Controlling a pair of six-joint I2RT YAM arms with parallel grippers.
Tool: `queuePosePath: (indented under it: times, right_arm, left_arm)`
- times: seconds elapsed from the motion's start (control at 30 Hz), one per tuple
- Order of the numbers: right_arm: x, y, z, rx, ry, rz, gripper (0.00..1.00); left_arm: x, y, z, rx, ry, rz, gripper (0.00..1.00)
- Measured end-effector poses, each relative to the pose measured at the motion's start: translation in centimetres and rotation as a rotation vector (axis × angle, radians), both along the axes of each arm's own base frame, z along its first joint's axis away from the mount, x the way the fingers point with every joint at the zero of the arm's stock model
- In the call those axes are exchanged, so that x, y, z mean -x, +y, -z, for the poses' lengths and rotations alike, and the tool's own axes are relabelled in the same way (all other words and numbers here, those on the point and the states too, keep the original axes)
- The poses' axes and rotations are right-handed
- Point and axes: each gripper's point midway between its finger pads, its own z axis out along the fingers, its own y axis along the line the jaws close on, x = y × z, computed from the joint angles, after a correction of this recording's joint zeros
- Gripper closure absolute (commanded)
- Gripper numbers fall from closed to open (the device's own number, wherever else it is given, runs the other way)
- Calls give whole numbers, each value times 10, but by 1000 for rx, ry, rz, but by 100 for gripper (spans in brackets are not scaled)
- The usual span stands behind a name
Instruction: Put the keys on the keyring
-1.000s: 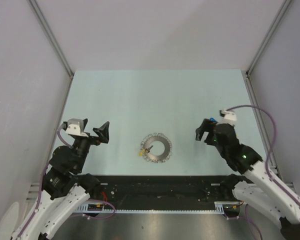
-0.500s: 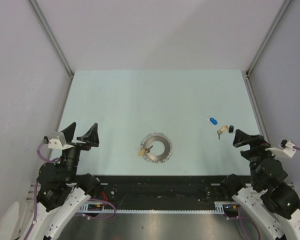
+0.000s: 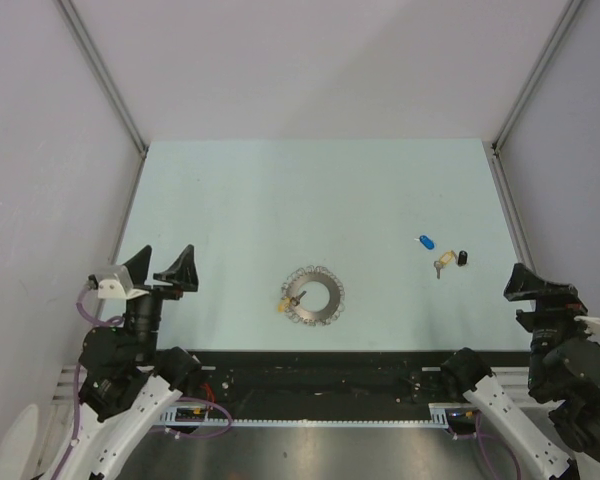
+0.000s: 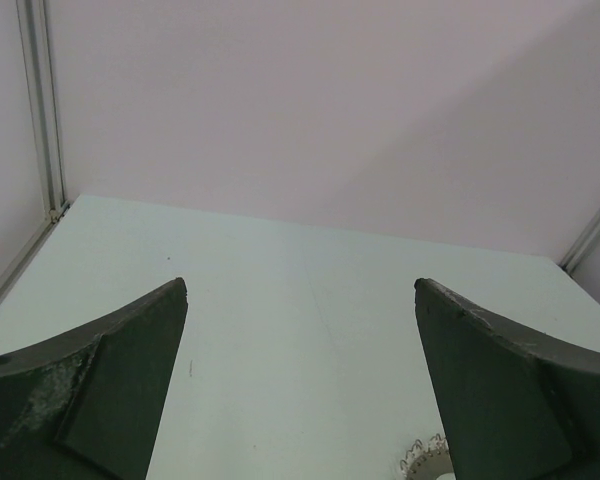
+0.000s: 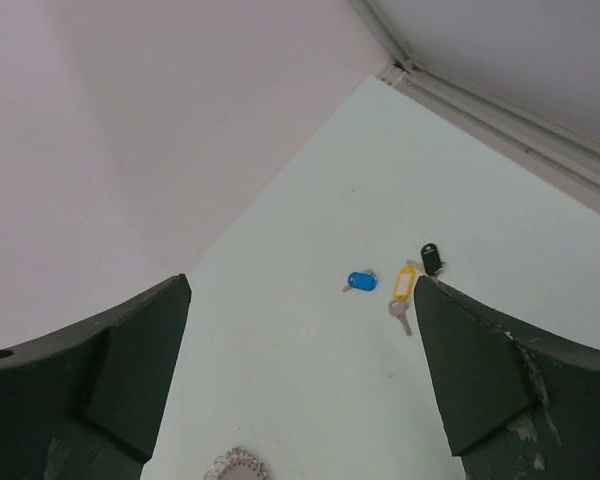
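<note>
The silvery keyring (image 3: 313,296) lies flat at the near middle of the table, with a yellow-headed key (image 3: 283,305) at its left edge. Three more keys lie apart at the right: blue (image 3: 425,241), yellow (image 3: 441,262) and black (image 3: 461,258). My left gripper (image 3: 166,258) hangs open at the near left, empty, well left of the ring. My right gripper (image 3: 536,288) is open and empty at the near right, well clear of the three keys. The right wrist view shows the blue key (image 5: 361,281), yellow key (image 5: 405,283) and black key (image 5: 433,258) beyond the open right gripper (image 5: 302,285).
The pale green table (image 3: 280,200) is walled at the left, back and right. A sliver of the keyring (image 4: 425,462) shows beside the right finger of the left gripper (image 4: 300,290). The ring's edge (image 5: 237,467) shows at the bottom of the right wrist view.
My right arm has drawn back from over the three keys to the near right corner, leaving them on the table. My left arm backed off to the near left, then stayed still.
</note>
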Motion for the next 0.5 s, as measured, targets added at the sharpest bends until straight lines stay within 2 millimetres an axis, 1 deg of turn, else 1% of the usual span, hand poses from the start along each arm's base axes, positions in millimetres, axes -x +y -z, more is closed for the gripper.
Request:
queuePosePath:
  times: [0.1,0.17,0.33,0.5]
  right_arm:
    - [5,-10,12,-28,36,57,0]
    - [8,-14,19,-39,55,80,0]
    - [10,-16,30,-56,84,94,0]
    - [11,-15,34,-63,96,87,0]
  left_arm:
    - [-4,0,7,-4,12,-10,0]
    - [-4,1,8,-2,15,-16,0]
    - [-4,3,6,7,9,-27,0]
    - [-4,3,6,7,8,-27,0]
